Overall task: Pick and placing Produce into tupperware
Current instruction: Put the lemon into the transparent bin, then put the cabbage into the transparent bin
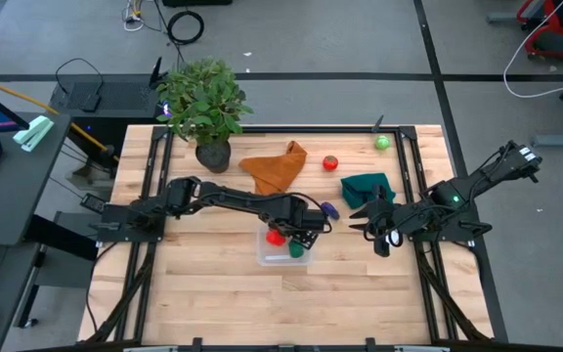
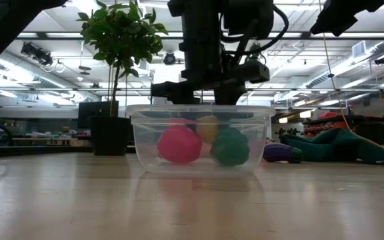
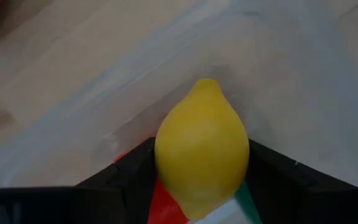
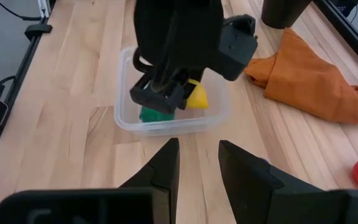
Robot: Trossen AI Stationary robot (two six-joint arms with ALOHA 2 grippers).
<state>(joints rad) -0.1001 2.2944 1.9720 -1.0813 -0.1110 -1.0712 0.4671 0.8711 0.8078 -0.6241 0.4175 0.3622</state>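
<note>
While the overhead camera hides the yellow fruit (image 3: 202, 146) under the left gripper (image 1: 299, 233), our left wrist camera shows it clearly: a lemon-shaped toy clamped between the two dark fingers (image 3: 131, 174), with red and green pieces just visible beneath it. From the high view we see that gripper poised over the tupperware (image 1: 267, 256), which sits near the middle of the table (image 1: 213, 293), a red piece (image 1: 276, 236) and a green piece (image 1: 296, 249) already inside. At table height we find the same clear box with the red and green toys resting on its floor and the yellow one higher, at about rim level.

From above we see the rest of the produce: a purple piece (image 1: 328, 209) just right of the box, a red one (image 1: 330, 162) beside the orange cloth (image 1: 275, 167), and a green one (image 1: 382, 142) at the far edge. Our right gripper (image 1: 375, 233) waits near the dark green cloth (image 1: 369, 188), fingers parted and empty.
</note>
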